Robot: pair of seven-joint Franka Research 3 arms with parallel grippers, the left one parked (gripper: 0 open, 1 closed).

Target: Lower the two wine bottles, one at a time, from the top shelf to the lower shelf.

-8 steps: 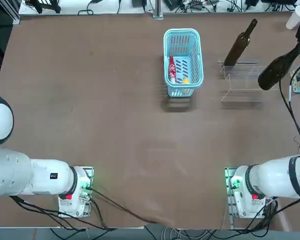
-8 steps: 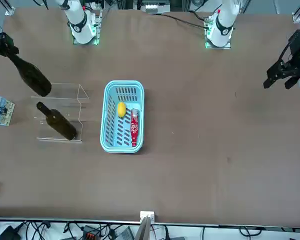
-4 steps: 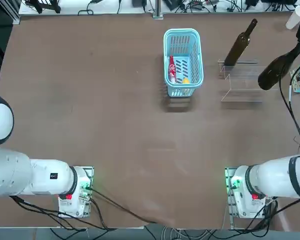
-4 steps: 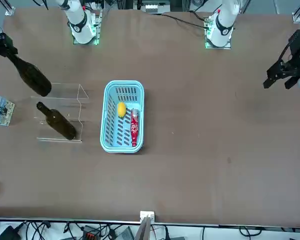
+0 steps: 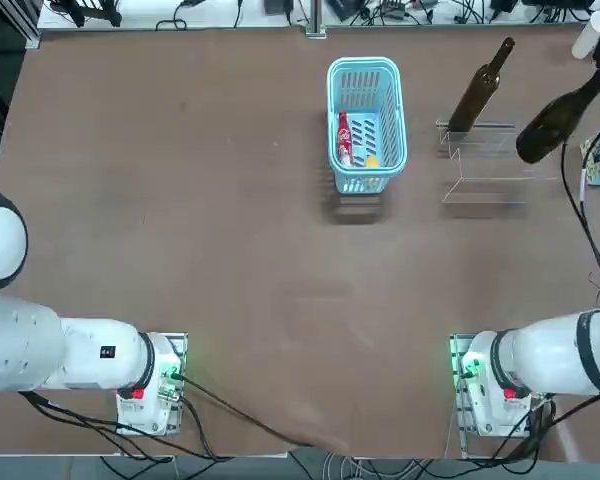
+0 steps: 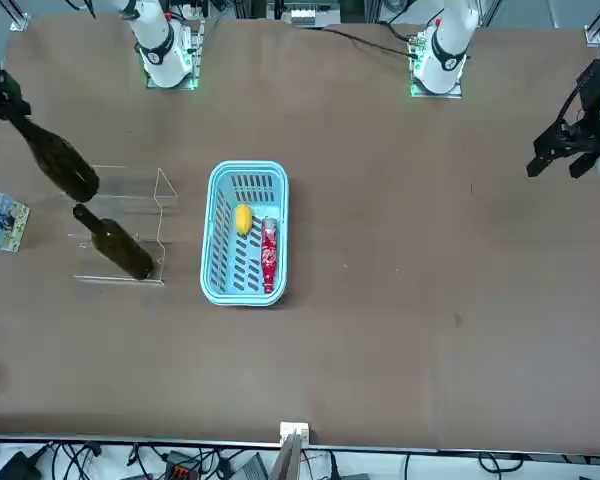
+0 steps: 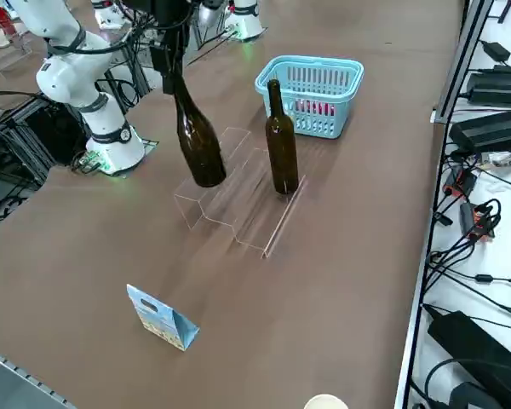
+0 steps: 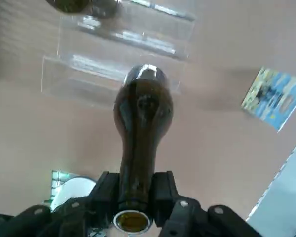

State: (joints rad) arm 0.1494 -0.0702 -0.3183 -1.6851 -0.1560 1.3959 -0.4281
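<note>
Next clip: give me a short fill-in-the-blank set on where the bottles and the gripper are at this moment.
1. The right gripper is shut on the held wine bottle at its ____.
2. The held wine bottle hangs in the air, its base clear of the clear acrylic ____.
3. The other wine bottle stands ____ on the stand.
4. The light-blue basket holds a yellow item and a small ____ bottle.

Missing words: neck; stand; upright; red
</note>
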